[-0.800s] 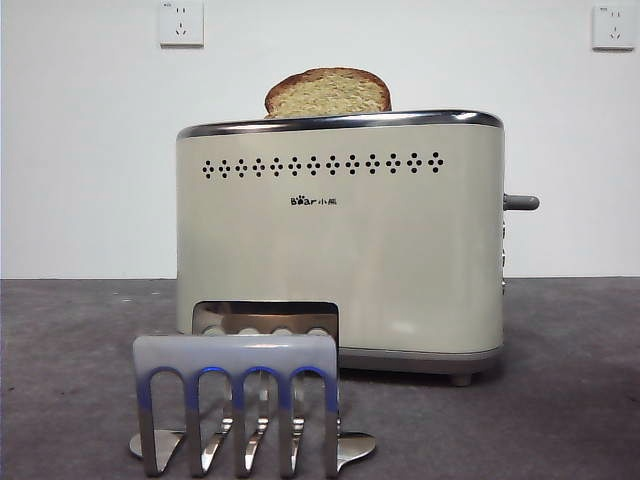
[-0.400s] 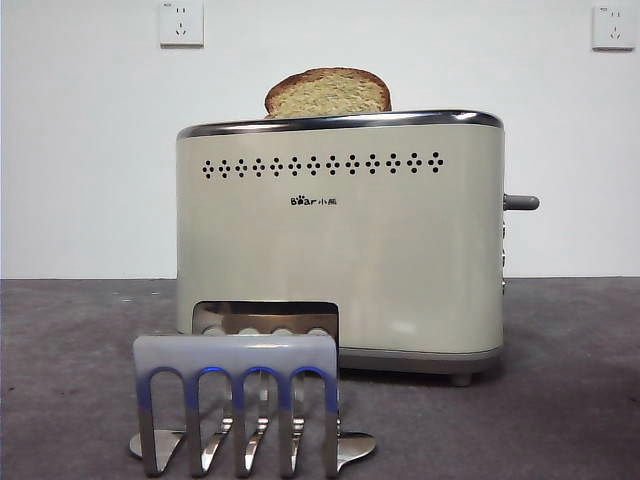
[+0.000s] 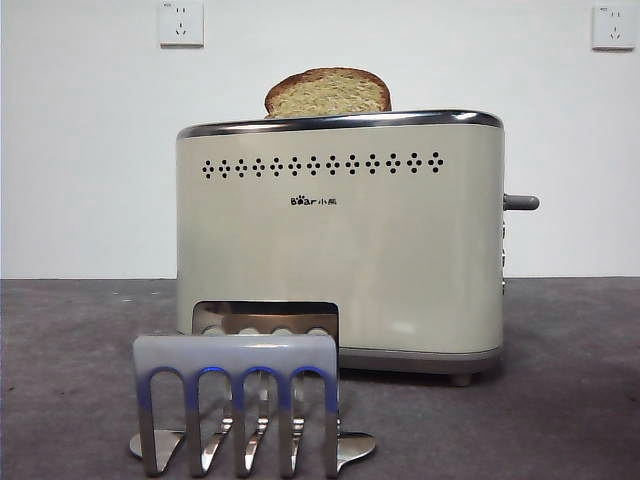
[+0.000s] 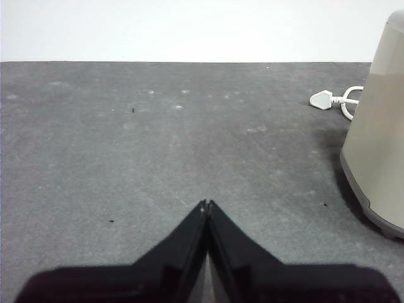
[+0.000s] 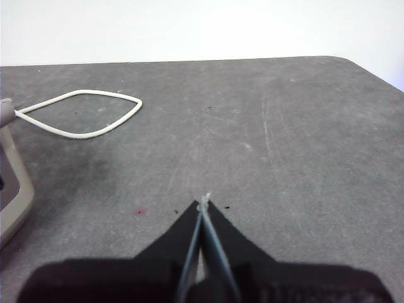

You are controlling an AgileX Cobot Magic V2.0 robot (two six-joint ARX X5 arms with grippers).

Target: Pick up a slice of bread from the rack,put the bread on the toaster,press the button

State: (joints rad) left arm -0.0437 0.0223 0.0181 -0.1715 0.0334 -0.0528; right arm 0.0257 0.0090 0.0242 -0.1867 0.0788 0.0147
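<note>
The slice of bread (image 3: 328,93) stands upright in the top of the cream toaster (image 3: 340,250), its domed brown top showing above the chrome rim. The grey button (image 3: 521,202) sticks out from the toaster's right narrow end, high up. The metal rack (image 3: 238,398) stands in front of the toaster with no slice in it. My left gripper (image 4: 206,206) is shut and empty over bare table, with the toaster's side (image 4: 380,139) to one side. My right gripper (image 5: 203,203) is shut and empty; the toaster's corner (image 5: 11,189) and the button's tip (image 5: 5,112) show at the picture's edge. Neither arm shows in the front view.
The toaster's white cord lies in a loop (image 5: 85,113) on the grey table behind it, and its plug (image 4: 325,100) lies flat near the toaster's other end. Two wall sockets (image 3: 181,23) are on the white wall. The table's rounded far corner (image 5: 353,60) shows in the right wrist view.
</note>
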